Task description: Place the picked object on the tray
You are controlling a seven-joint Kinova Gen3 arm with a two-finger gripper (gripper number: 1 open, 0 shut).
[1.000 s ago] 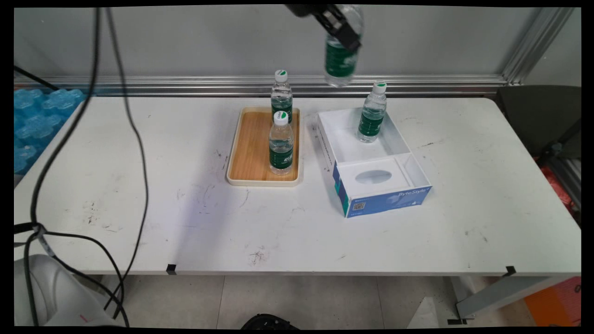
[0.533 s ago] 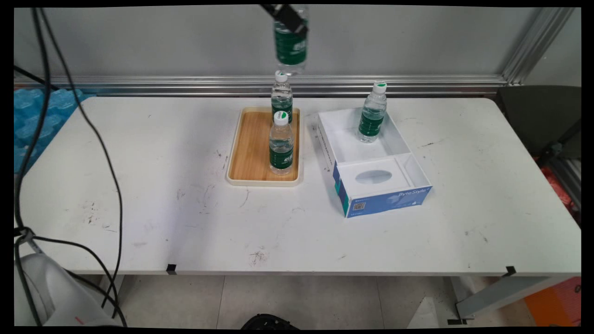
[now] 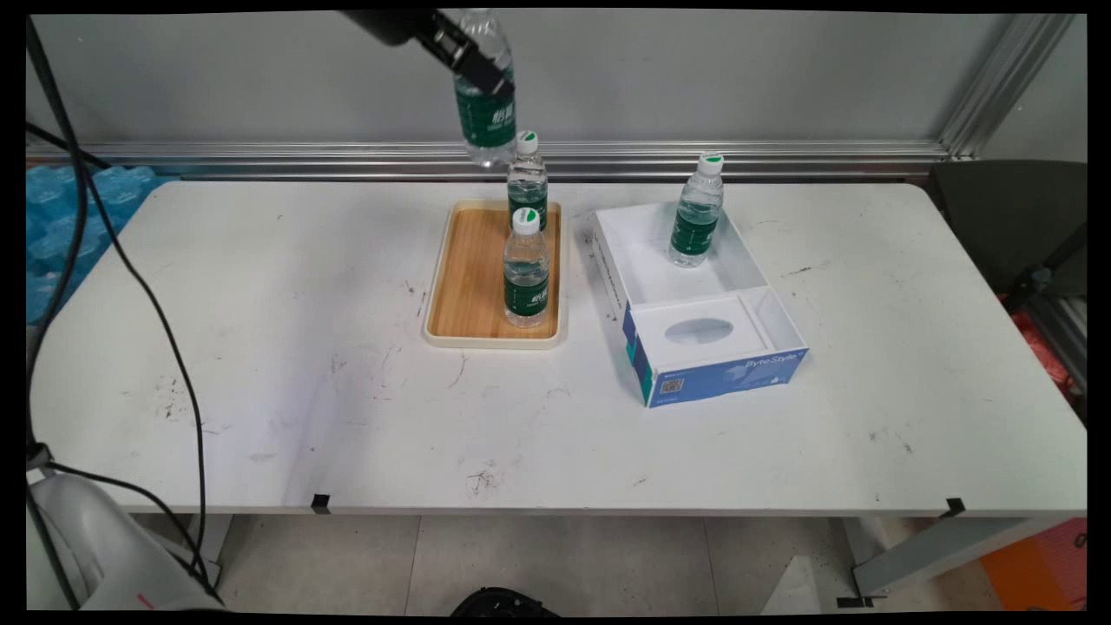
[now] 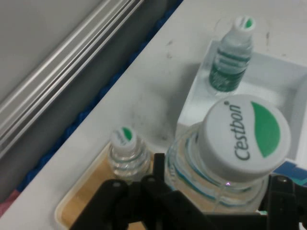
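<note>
Claw (image 3: 479, 65) high over the worktop (image 3: 260, 347), near the top edge of the main view, clamped on a held bottle (image 3: 486, 113) around its middle. The bottle hangs clear in the air, above the tray's (image 3: 460, 286) far left corner and just left of the rear bottle (image 3: 527, 178).

Hand view: the held bottle's white-and-green cap (image 4: 244, 136) sits between the black fingers (image 4: 158, 175).

Front bottle (image 3: 526, 269) stands on the tray's near right part. A fourth bottle, the box bottle (image 3: 696, 213), stands in the far compartment of the open box (image 3: 720, 365), to the tray's right.

Risks, as I judge them:
- The held bottle hangs close beside the rear bottle's cap; a sideways drift could knock that one over.
- The grip is on smooth plastic, so a swing or slip might drop it.
- Both tray bottles crowd the right side, leaving only the left half bare.
</note>
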